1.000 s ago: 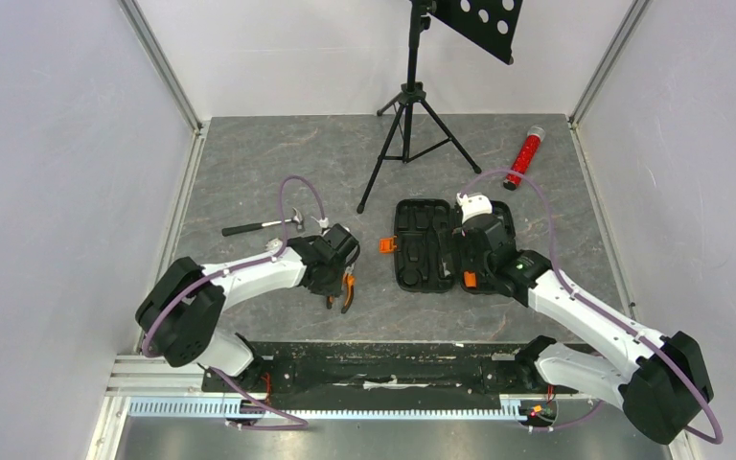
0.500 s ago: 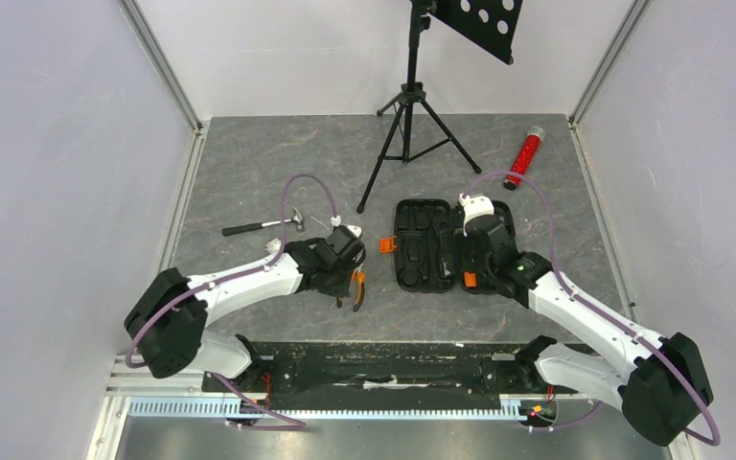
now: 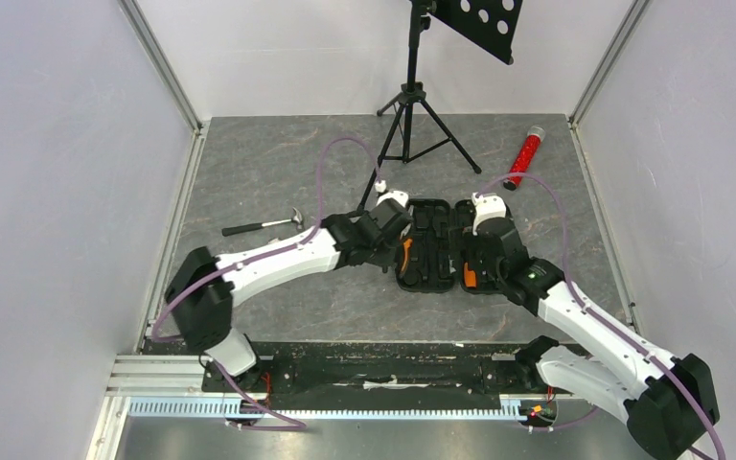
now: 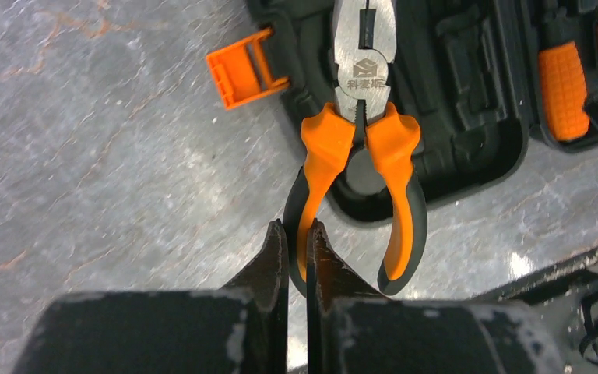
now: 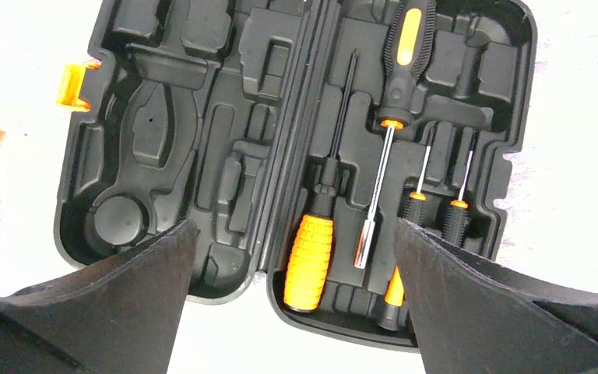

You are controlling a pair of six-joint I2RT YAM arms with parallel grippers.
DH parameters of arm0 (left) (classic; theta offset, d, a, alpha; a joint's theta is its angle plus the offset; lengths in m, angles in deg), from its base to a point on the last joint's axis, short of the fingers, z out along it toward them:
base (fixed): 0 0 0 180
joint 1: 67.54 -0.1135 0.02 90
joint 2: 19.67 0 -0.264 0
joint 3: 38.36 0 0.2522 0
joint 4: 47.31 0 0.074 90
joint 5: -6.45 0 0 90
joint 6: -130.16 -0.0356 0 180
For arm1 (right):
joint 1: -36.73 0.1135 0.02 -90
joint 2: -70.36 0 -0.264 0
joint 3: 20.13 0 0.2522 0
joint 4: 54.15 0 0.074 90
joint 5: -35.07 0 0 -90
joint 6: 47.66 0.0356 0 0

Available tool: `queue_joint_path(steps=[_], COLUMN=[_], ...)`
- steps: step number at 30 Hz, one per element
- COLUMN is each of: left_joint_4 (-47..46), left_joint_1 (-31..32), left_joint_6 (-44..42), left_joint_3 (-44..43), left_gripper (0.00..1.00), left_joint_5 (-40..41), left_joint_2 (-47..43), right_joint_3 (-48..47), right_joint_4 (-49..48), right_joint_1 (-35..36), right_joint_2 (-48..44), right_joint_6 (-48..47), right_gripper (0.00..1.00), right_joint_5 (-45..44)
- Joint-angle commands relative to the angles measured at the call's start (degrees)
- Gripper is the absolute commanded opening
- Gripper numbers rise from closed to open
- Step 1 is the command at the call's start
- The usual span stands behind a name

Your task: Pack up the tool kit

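While your left gripper (image 4: 296, 234) clamps the pliers (image 4: 362, 132) by one handle, the case (image 5: 163, 132) lies open on the table (image 3: 249, 172).
Pliers' nose sits over the case's left half, beside the orange latch (image 4: 241, 74). Your right gripper (image 5: 293, 222) hangs above the case, jaws wide, holding nothing. Screwdrivers (image 5: 397, 54) fill the right half; the hammer (image 3: 264, 226) lies well apart.

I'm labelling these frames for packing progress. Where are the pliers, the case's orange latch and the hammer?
pliers (image 4: 362, 82), left wrist view, on the steel head at the stamped logo.
orange latch (image 4: 243, 74), left wrist view, on its flat tab.
hammer (image 3: 259, 227), top external view, on the handle.
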Motion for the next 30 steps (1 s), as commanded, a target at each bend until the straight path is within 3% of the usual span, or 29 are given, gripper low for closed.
queue_joint_path(steps=[1,7,18,30], left_joint_4=[-0.8,-0.8,-0.1,0.6], left_joint_1=[0.9,1.4,1.5,1.5], left_joint_6=[4.4,5.6,12.8,16.8], left_joint_3=[-7.5,-13.4,-17.5,-16.8], left_gripper=[0.02,0.02,0.03,0.17], left_joint_5=[2.9,4.2,4.7,7.9], left_joint_2=[7.6,15.6,22.4,23.7], right_joint_3=[1.1,2.5,3.3,3.9], right_joint_4=[-2.0,-2.1,-2.9,-3.5], right_joint_1=[-0.7,-1.7,-2.3,-2.7], right_joint_2=[-2.8,-4.9,-4.4,-4.2], right_joint_6=[0.9,0.9,0.8,1.0], right_gripper=[0.98,0.98,0.98,0.98], right_joint_5=[-1.5,-1.8,-0.5,0.6])
